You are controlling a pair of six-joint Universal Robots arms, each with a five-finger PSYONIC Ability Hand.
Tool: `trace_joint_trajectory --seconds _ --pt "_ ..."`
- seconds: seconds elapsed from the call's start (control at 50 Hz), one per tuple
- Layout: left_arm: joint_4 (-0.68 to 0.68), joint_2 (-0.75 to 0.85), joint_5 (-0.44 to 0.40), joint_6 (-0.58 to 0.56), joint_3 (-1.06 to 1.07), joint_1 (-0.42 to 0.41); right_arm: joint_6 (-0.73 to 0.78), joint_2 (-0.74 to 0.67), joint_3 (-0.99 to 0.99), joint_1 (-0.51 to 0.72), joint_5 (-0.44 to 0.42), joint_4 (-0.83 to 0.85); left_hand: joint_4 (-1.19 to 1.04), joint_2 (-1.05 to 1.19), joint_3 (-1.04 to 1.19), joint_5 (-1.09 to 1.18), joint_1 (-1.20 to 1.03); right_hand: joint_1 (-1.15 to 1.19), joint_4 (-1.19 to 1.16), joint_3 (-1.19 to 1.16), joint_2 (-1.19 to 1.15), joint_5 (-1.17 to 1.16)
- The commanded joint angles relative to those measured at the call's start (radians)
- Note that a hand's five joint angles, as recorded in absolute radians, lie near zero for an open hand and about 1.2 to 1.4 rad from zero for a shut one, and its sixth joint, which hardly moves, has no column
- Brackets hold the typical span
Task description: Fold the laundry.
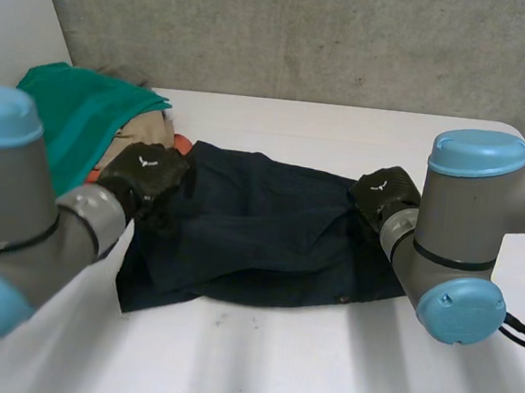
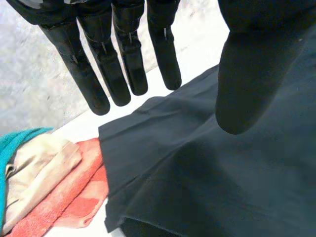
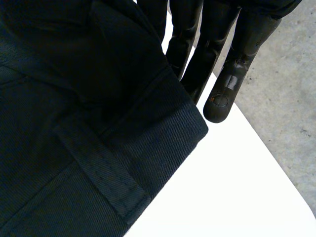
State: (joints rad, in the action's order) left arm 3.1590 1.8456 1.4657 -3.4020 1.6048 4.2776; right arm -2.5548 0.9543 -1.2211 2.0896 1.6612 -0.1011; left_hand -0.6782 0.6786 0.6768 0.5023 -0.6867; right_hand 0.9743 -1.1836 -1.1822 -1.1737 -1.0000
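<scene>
So the white table [image 1: 319,371] takes up most of the head view, and spread across the middle of it is the dark navy garment [image 1: 259,234]. It looks like trousers or shorts, lying rumpled and running roughly from 9 o'clock to 3 o'clock. It's flat on the table, except for the 3 o'clock end, which is lifted in the right hand.

The left arm [image 1: 15,227] comes in from 8 o'clock and the right arm [image 1: 469,237] from 4 o'clock.

Up at 10 o'clock on the table there's a heap of other laundry. A teal cloth [image 1: 75,106] sits on top, a beige cloth [image 1: 147,133] is under it, and an orange towel [image 1: 182,142] pokes out right next to the navy garment's 9 o'clock end.

The left hand [image 1: 147,175] sits over that 9 o'clock end of the garment. In the left wrist view it's clearly released. Its fingers [image 2: 128,64] are straight and spread beyond the cloth's edge, the thumb [image 2: 247,84] is straight above the fabric, and nothing is gripped.

The right hand [image 1: 384,198] is at the 3 o'clock end. Its own wrist view shows the waistband corner lying over its fingers, so it's holding the garment as far as I can see.

The smallest bit is a belt loop [image 3: 98,173] stitched on the waistband, under the right palm.
</scene>
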Motion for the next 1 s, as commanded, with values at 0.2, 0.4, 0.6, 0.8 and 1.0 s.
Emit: trace_joint_trajectory --seconds 0.2,0.4,0.6,0.8,1.0 --pt "0.11 0.078 0.01 -0.098 0.187 -0.065 -0.016 0.021 -0.04 0.003 -0.009 0.0 -0.081 0.081 0.083 0.083 -0.073 0.422 -0.213 -0.214 -0.223 -0.222" --pt "0.211 0.153 0.021 -0.197 0.162 -0.016 -0.016 0.035 -0.069 0.001 -0.009 0.004 -0.02 0.019 0.021 0.021 -0.011 0.422 -0.213 -0.214 -0.223 -0.222" --pt "0.219 0.198 0.022 -0.211 0.119 -0.016 -0.015 0.035 -0.084 0.001 -0.011 0.018 -0.034 0.034 0.036 0.036 -0.026 0.422 -0.213 -0.214 -0.223 -0.222" --pt "0.225 0.208 0.034 -0.235 0.1 -0.018 -0.015 0.027 -0.089 0.001 -0.011 0.02 -0.084 0.084 0.086 0.086 -0.076 0.422 -0.213 -0.214 -0.223 -0.222" --pt "0.269 0.208 0.061 -0.318 0.096 -0.018 -0.013 0.026 -0.089 0.001 -0.011 0.023 -0.108 0.107 0.109 0.109 -0.099 0.422 -0.213 -0.214 -0.223 -0.222"
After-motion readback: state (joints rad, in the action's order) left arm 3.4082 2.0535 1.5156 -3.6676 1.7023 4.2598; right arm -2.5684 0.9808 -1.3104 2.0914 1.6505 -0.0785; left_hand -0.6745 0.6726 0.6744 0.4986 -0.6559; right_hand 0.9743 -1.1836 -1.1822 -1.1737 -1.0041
